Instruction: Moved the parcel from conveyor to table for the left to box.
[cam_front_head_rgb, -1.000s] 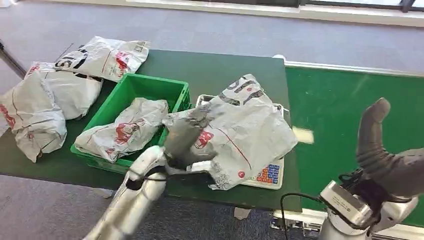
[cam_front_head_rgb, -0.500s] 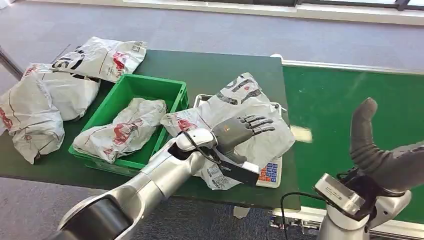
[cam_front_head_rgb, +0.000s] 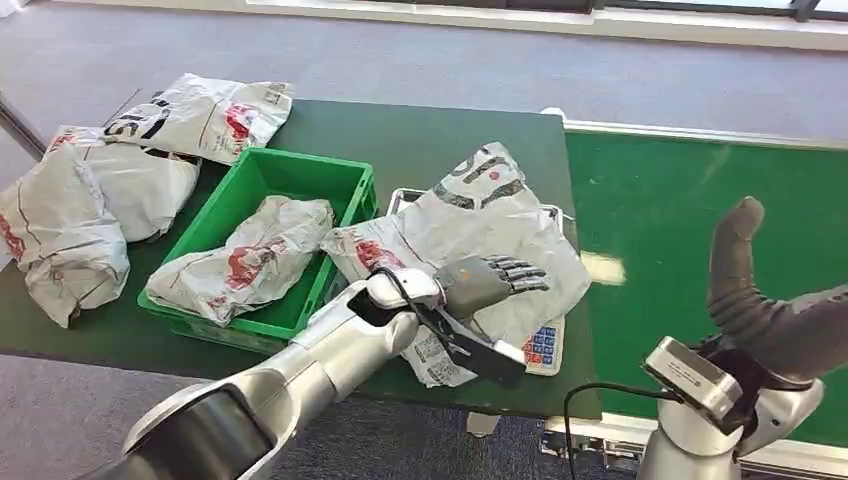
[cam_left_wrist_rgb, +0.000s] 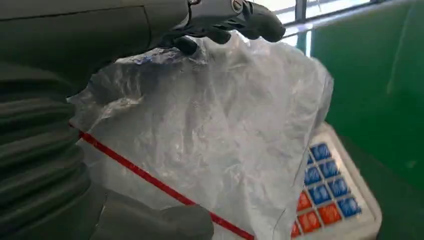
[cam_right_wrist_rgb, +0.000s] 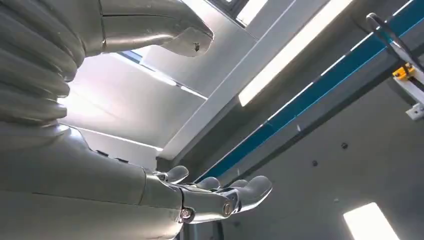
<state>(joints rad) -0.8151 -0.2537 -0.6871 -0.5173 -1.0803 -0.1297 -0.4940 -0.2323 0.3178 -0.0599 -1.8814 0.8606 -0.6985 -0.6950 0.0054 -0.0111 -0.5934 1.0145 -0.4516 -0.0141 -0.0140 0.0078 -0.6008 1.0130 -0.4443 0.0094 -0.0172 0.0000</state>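
Centre frame: left hand (cam_front_head_rgb: 487, 281), fingers spread, rests on the crinkled white plastic parcel (cam_front_head_rgb: 470, 235) without grasping it. Lower right: right hand (cam_front_head_rgb: 770, 310) released, empty. A careless sweep could drag the white keypad scale (cam_front_head_rgb: 540, 350) beneath.

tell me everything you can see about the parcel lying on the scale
The parcel is a crinkled white plastic mailer bag with black lettering, red markings and a thin red line. It lies slack across the scale, covering most of it and leaving the coloured keypad showing. The left hand is over it, fingers extended; the left wrist view shows fingertips touching the plastic.
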